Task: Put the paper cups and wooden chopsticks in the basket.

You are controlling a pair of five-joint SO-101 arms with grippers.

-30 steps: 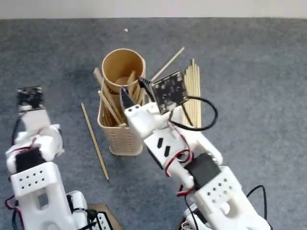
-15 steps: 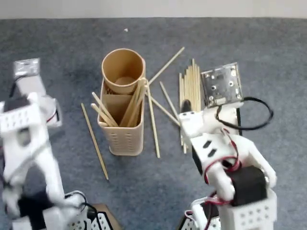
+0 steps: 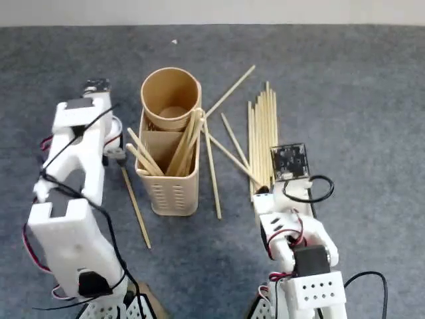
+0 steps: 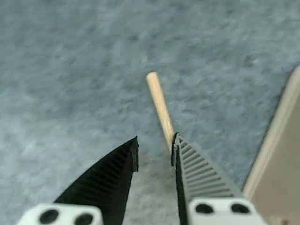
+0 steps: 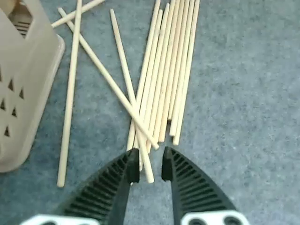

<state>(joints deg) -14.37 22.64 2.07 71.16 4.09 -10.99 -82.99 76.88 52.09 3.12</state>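
Observation:
A tan paper cup (image 3: 170,96) stands in the far end of the beige basket (image 3: 169,193), with several wooden chopsticks (image 3: 184,143) leaning inside. One loose chopstick (image 3: 135,203) lies left of the basket. My left gripper (image 4: 154,147) is open low over its far end (image 4: 157,96), which runs along one finger. A pile of chopsticks (image 5: 168,79) lies right of the basket. My right gripper (image 5: 149,161) is open at the pile's near end, with the tip of one crossing chopstick (image 5: 140,154) between its fingers.
Grey carpet covers the table. Three single chopsticks (image 3: 211,169) lie between the basket and the pile, and another (image 3: 232,90) angles away behind the cup. The basket's wall (image 4: 276,140) stands close beside my left gripper.
My right arm drew back from over the basket to the pile's near end, leaving chopsticks in the basket. My left arm swung in from the left edge to the loose chopstick beside the basket.

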